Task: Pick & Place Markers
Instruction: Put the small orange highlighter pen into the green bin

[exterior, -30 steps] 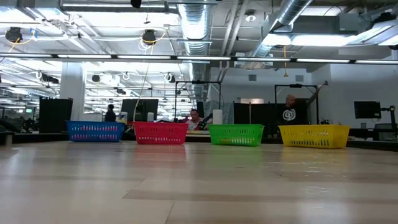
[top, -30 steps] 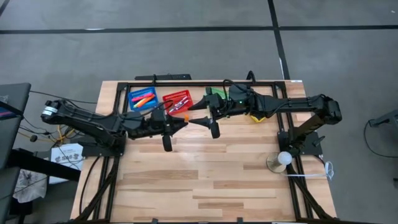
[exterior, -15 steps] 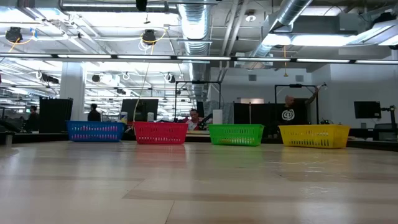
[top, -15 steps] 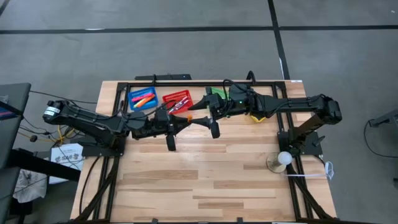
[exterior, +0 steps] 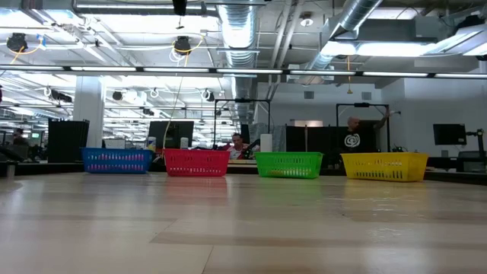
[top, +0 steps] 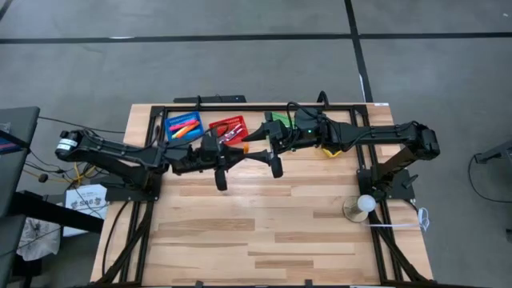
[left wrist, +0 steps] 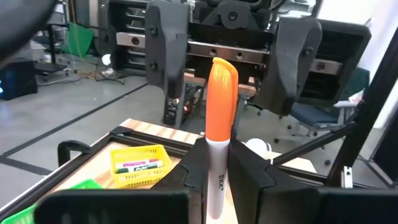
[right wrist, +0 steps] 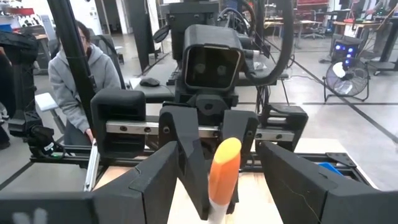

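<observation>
Four small mesh baskets (exterior: 116, 160) are lined up in a row along the far edge of the wooden table (top: 264, 232). Above them, the left gripper (top: 240, 149) and right gripper (top: 254, 147) are met tip to tip, an orange-capped marker (left wrist: 220, 130) set between them.

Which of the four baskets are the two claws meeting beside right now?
The red basket, second from the left end of the row. The left claw, holding the orange-capped marker, faces the right claw at its near corner.
</observation>
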